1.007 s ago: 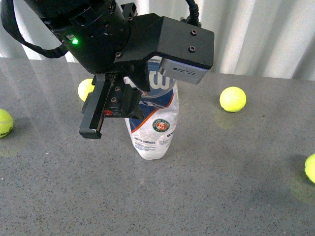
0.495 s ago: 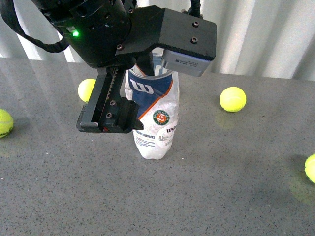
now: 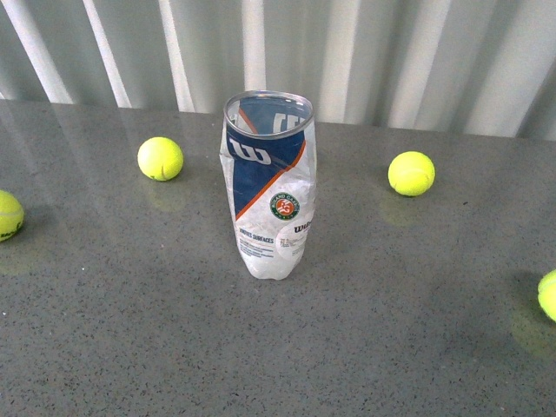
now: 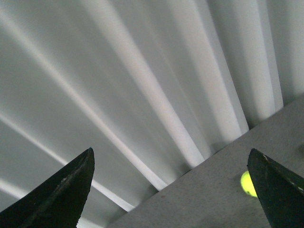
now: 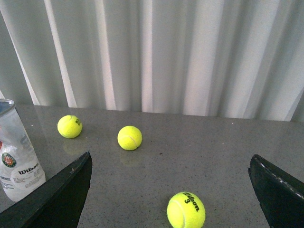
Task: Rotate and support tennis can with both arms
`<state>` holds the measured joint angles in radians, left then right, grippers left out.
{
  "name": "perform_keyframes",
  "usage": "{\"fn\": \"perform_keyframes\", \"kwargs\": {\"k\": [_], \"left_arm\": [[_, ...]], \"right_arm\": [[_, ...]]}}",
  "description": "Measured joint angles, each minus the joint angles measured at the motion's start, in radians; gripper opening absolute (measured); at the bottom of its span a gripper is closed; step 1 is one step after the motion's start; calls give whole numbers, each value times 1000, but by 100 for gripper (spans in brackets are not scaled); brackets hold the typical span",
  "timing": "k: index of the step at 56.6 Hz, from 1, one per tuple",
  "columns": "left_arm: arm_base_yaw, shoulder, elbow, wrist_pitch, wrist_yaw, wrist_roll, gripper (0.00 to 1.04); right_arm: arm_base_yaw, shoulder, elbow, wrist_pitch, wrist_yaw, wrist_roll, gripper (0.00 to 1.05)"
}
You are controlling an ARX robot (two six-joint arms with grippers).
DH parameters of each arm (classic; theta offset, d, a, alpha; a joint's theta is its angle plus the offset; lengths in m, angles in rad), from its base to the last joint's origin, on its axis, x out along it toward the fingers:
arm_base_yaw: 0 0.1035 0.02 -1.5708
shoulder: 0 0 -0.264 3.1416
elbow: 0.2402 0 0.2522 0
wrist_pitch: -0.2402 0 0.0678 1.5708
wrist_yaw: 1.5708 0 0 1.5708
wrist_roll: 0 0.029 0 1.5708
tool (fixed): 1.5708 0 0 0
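Standing upright mid-table, clear of every edge, the tennis can (image 3: 270, 187) has its mouth open; no ball shows through its label. Four tennis balls (image 3: 160, 158) lie scattered on the grey table (image 3: 130, 347). Left gripper (image 4: 171, 190) and right gripper (image 5: 171, 190) hold fingers wide apart, empty.

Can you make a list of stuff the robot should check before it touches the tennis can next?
1. Tennis can standing upright on the grey table: ok.
2. Can's top open, nothing inside: ok.
3. Tennis balls apart from the can: ok.
4. Left hand open, holding nothing: ok.
5. Right hand open, holding nothing: ok.
6. Either hand lined up on the can: not ok; neither arm shows in the front view.
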<state>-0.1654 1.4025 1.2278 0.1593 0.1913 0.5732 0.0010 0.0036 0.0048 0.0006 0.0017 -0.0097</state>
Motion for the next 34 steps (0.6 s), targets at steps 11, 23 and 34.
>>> {"fn": "perform_keyframes", "kwargs": {"k": [11, 23, 34], "left_arm": [[195, -238, -309, 55, 28, -425, 98], [313, -393, -679, 304, -67, -555, 61], [266, -496, -852, 366, -85, -564, 27]], "right_arm": [[0, 0, 0, 0, 0, 0, 98], [0, 0, 0, 0, -4, 0, 98], [0, 0, 0, 0, 0, 0, 98]]}}
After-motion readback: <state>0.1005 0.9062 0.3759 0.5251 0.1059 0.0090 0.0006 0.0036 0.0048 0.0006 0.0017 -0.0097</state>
